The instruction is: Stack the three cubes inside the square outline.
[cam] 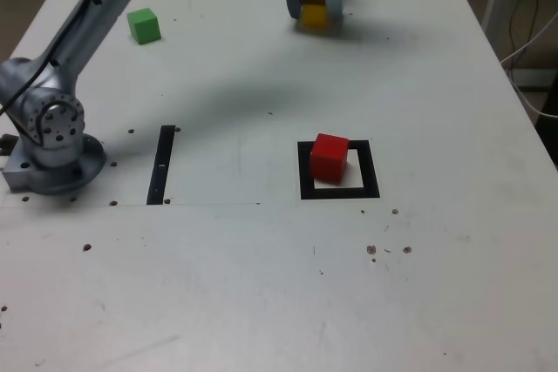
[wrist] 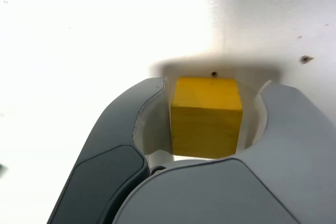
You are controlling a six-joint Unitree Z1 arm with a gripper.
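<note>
The yellow cube rests on the table at the back, a little to the exterior view's right of centre. My gripper is lowered over it with one jaw close on each side. One jaw looks to be against the cube and a thin gap shows at the other, so a firm grip cannot be made out. The red cube sits inside the square outline, toward its back left corner. The green cube lies alone at the back on the exterior view's left.
The arm's base stands at the exterior view's left edge, and its link reaches across the back of the table. A thin black strip lies flat between the base and the outline. Cables hang off the table's right side.
</note>
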